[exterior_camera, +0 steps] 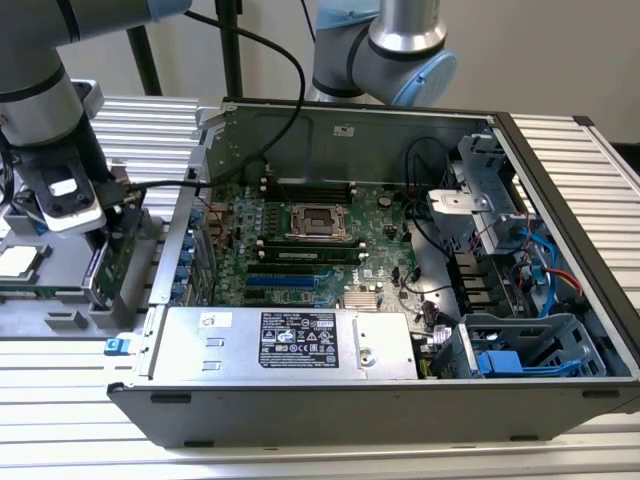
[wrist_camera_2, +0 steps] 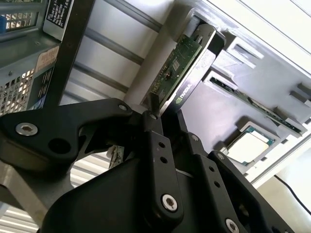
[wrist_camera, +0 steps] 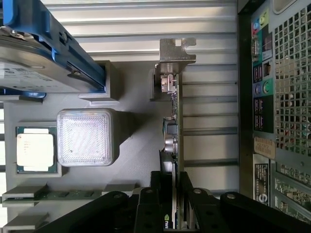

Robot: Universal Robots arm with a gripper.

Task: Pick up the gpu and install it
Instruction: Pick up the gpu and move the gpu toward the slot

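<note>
The gpu (wrist_camera: 174,121) stands on edge in a grey parts holder (wrist_camera: 136,145), with its silver bracket (wrist_camera: 177,50) at the far end. In the second wrist view the gpu (wrist_camera_2: 181,73) shows its green board on one face and its black shroud on the other. My gripper (wrist_camera: 172,182) straddles the card's near end, one black finger pressed to each face, so it is shut on the card. In the exterior view the gripper (exterior_camera: 105,228) hangs over the gpu (exterior_camera: 100,268) at the left, outside the open computer case (exterior_camera: 330,425).
The large green motherboard (exterior_camera: 300,235) lies inside the case, with a silver power supply (exterior_camera: 290,342) in front of it. The holder also carries a processor chip (wrist_camera: 34,149), a hard drive in blue rails (wrist_camera: 43,53) and a memory stick (wrist_camera: 58,194). The case's rear panel (wrist_camera: 277,97) is close beside the card.
</note>
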